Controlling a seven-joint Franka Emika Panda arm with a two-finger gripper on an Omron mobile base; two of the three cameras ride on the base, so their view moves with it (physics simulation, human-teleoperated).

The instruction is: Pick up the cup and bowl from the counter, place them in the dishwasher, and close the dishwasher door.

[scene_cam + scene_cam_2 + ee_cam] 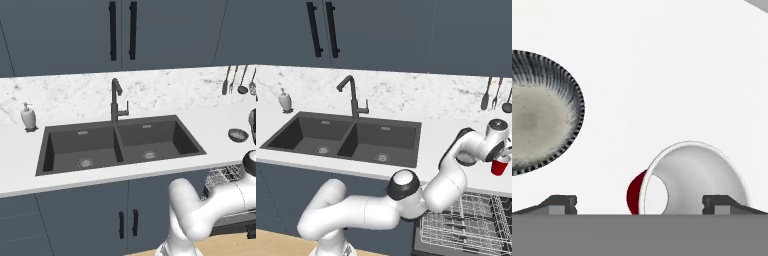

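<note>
The tool (pixel 640 204) is spread wide, nothing clamped, right above the small bright red cup (pixel 684 180), which sits between the fingertips on the smooth white bench (pixel 662 75). The ribbed dark grey bowl (pixel 539 112) is parked nearby, apart from it.

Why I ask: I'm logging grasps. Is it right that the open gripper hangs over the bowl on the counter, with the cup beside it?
Not quite: the things are swapped. In the hand view the open gripper hangs over the cup, and the bowl lies beside it on the counter.
</note>
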